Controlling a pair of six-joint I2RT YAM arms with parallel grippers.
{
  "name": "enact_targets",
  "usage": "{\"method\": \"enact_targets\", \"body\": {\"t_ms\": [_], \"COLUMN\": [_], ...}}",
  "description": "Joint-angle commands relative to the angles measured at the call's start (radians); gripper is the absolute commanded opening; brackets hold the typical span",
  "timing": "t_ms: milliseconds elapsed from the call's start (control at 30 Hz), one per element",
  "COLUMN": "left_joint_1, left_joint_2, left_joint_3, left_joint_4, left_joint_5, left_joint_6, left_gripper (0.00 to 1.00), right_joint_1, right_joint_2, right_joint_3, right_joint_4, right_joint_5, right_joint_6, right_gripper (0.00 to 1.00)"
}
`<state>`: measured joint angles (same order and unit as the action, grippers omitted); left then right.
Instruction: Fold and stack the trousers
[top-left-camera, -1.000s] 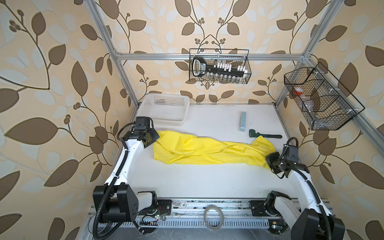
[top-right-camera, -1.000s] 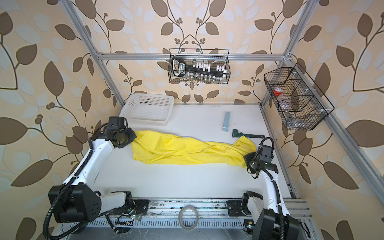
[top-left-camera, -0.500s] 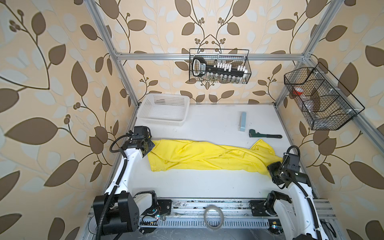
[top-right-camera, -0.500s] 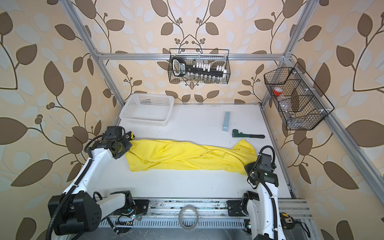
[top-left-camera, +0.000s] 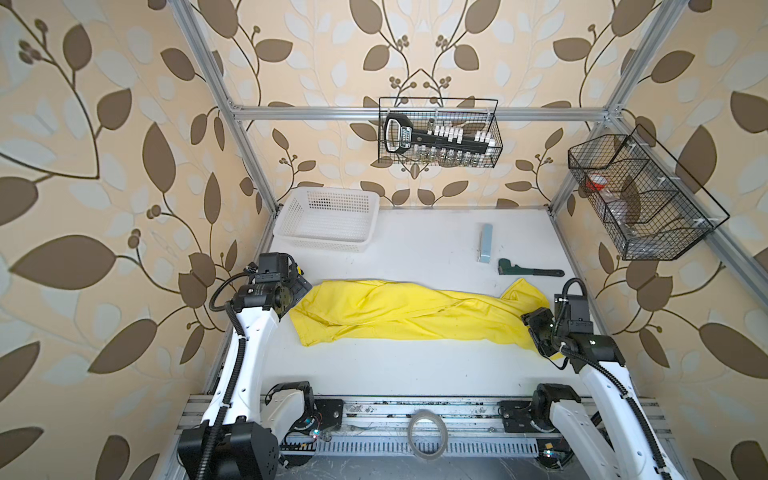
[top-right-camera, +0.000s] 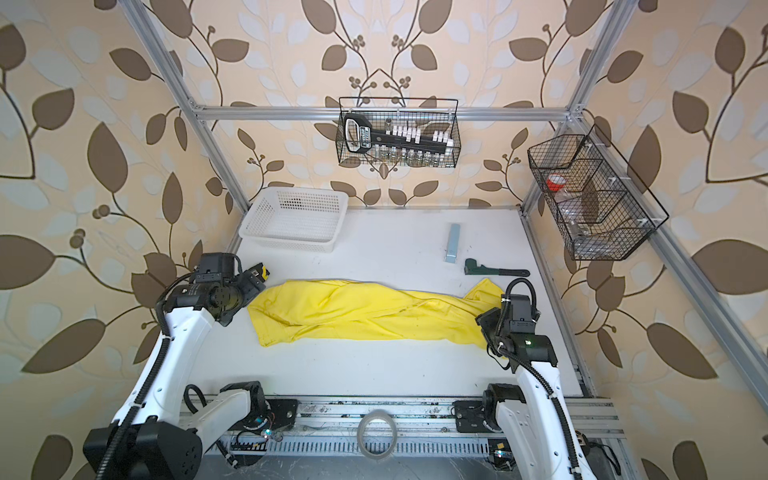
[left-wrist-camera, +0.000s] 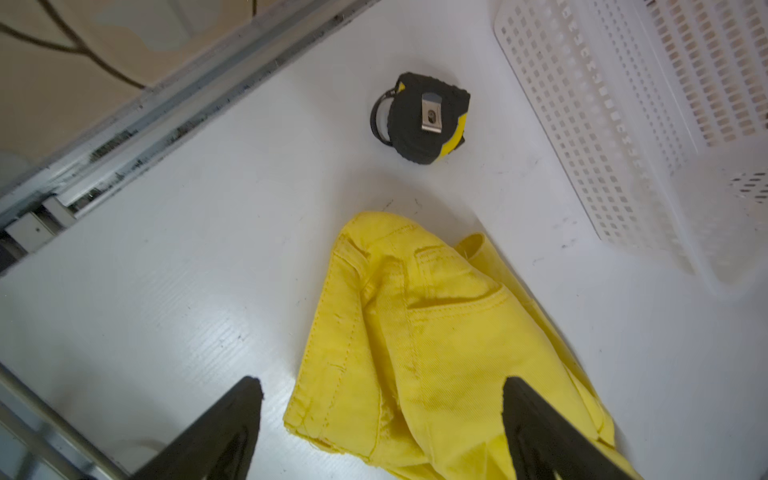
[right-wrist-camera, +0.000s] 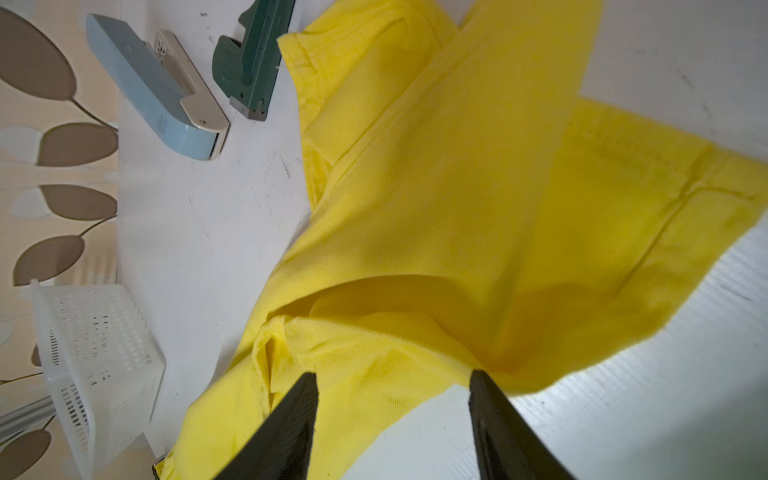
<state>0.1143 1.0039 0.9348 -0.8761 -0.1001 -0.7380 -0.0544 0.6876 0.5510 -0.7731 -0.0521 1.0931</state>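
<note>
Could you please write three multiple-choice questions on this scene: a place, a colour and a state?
1. Where on the table does the white basket stand? A far left corner; B near right corner; C middle.
2. What colour is the head of the pipe wrench? A red; B green; C yellow.
3. How is the left gripper? A open; B shut on cloth; C shut on a tool.
Answers: 1 A, by the back wall in both top views; 2 B, dark green; 3 A, its fingers stand wide apart.
</note>
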Motion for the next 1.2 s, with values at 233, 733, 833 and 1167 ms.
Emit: {"method": "enact_targets", "body": {"t_ms": [233,733,833,1167], "left_joint_1": [-0.224,-0.206,-0.185,-0.164], "left_joint_2": [0.055,0.217,0.243,0.294], "left_joint_3": [-0.138,-0.223,-0.23,-0.274], "left_joint_4": [0.061,0.32,0.349,0.439], "left_joint_5": [0.066,0.068,0.072,0.1], "left_joint_6": [-0.363,-0.339,-0.317,-0.273], "left_gripper": [0.68,0.56,0.49,0.26], "right_joint_1": [0.062,0.061,0.06,0.06], "right_joint_2": [-0.005,-0.006,-0.008,-0.025], "right_joint_3": [-0.109,-0.13,-0.131,-0.145], "right_joint_4": [0.095,0.116,0.111,0.094], "right_joint_5": [-0.034,-0.034,-0.031,-0.014], "right_joint_6": [0.122,0.107,0.106,0.101], "right_gripper": [0.61,0.61,0.61,0.61]}}
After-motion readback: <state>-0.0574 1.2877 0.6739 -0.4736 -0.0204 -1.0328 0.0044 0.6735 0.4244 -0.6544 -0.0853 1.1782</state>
